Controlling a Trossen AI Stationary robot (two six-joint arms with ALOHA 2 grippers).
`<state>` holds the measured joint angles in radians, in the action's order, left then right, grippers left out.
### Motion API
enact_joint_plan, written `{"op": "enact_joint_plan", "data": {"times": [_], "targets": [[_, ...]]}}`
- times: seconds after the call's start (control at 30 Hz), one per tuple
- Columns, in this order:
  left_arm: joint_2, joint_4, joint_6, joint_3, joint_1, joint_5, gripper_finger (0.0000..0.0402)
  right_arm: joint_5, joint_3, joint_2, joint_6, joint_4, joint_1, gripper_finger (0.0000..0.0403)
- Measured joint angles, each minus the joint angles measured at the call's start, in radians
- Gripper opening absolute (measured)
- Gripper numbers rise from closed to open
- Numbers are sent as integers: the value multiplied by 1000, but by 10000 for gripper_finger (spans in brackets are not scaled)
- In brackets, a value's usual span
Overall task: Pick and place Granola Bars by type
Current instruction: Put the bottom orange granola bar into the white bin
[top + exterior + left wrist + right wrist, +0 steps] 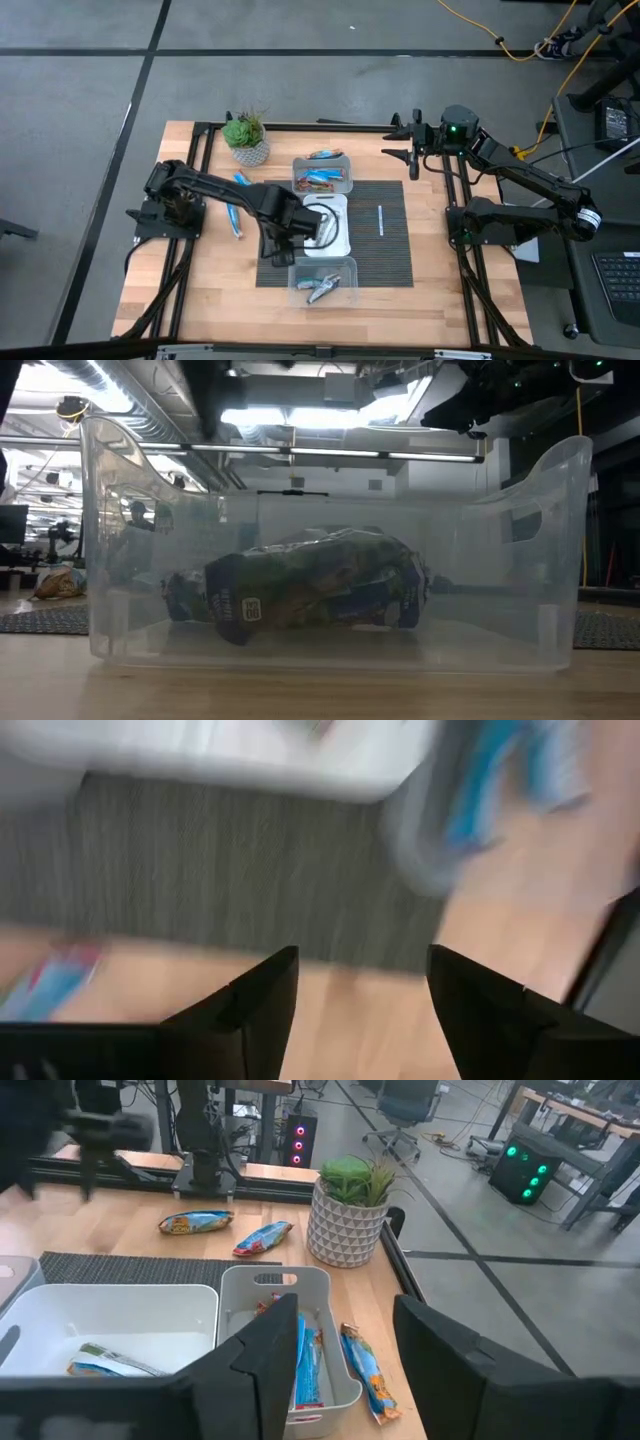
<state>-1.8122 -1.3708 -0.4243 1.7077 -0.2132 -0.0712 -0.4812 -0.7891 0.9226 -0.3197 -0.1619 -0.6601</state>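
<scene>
Wooden table, shiny blue-wrapped Granola Bars in clear tubs; left pincer part open, empty.

Grey concrete floor is running all around the wooden table, with dark seam lines crossing it. A yellow cable is snaking across the far right. Long ceiling lights are glowing under exposed ducts. An office chair is sitting farther back, and a box with green lights is glowing nearby.
</scene>
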Motion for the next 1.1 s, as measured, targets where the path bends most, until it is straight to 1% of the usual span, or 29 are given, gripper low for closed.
{"op": "enact_joint_plan", "data": {"times": [0.07,0.17,0.23,0.37,0.43,0.53,0.63,0.73,0.83,1.0,1.1], "targets": [[0,-93,-28,0,0,32,212,0,0,0,1,0,0,168],[0,-202,-80,0,-6,111,212,0,0,0,-1,0,0,168],[3,-200,-123,0,-9,150,212,0,0,0,-3,0,0,168],[37,-201,-168,0,-2,172,212,1,0,0,-4,1,0,168],[63,-193,-204,-35,-1,199,212,5,0,0,-4,2,0,168],[144,-200,-310,-137,5,238,212,27,0,0,-5,4,0,168],[257,-182,-448,-299,8,251,212,54,0,0,-6,6,0,168],[391,-140,-622,-467,7,253,212,76,0,0,-6,6,0,168],[508,-97,-821,-610,7,257,212,81,0,0,-6,6,0,168],[642,-60,-1119,-772,7,291,212,81,0,0,-6,6,0,168],[686,-32,-1234,-837,7,312,212,81,0,0,-6,6,0,168]]}}
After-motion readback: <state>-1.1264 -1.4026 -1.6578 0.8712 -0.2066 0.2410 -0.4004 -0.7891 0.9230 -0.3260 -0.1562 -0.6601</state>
